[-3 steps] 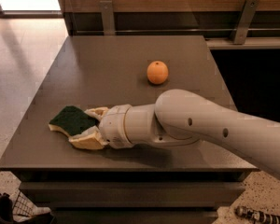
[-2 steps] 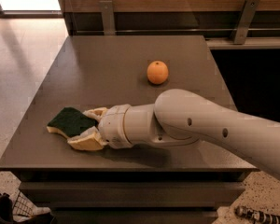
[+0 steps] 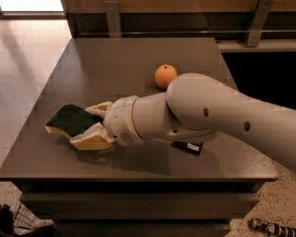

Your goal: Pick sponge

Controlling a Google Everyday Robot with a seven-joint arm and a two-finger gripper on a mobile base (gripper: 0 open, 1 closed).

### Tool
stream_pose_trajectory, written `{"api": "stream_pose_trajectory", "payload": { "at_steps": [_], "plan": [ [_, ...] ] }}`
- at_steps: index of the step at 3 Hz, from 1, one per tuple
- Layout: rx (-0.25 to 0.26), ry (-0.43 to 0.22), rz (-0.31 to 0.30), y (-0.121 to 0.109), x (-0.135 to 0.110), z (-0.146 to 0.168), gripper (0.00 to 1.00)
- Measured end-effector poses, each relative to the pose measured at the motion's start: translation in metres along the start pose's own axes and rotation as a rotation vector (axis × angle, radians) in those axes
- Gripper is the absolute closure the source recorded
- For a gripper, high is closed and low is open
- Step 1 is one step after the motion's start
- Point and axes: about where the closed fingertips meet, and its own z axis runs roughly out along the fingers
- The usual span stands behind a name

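Since the earlier frame the sponge (image 3: 69, 118) has been lifted a little off the counter. Its outer corner is now raised, with a shadow under it. The pincer (image 3: 84, 124) has moved with it in the same direction. The orange itself has kept its place on the counter (image 3: 113, 63).

The pincer now stands well apart from the orange, towards the front left part of the counter. Its two tan pads (image 3: 92, 139) are closed on the sponge from two sides. One pad is on the side nearer to the orange and the other is on the side nearer to the front edge. The sponge shows its dark green top. A thin line of pale yellow foam is visible along its lower edge. The end that points away from the orange sticks out free beyond the pads.

The white arm (image 3: 212, 112) passes just in front of the orange and goes out at the right side. Under the arm, in front of the orange, a small dark object (image 3: 188, 146) with a pale label lies flat on the counter.
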Motion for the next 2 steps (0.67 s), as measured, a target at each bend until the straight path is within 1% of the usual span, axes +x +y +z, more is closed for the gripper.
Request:
{"api": "stream_pose_trajectory", "payload": {
  "at_steps": [1, 2],
  "plan": [
    [-0.009, -0.013, -0.038, -0.002, -0.023, -0.027, 1.00],
    [0.010, -0.051, -0.083, -0.005, -0.040, -0.057, 1.00]
  ]
}}
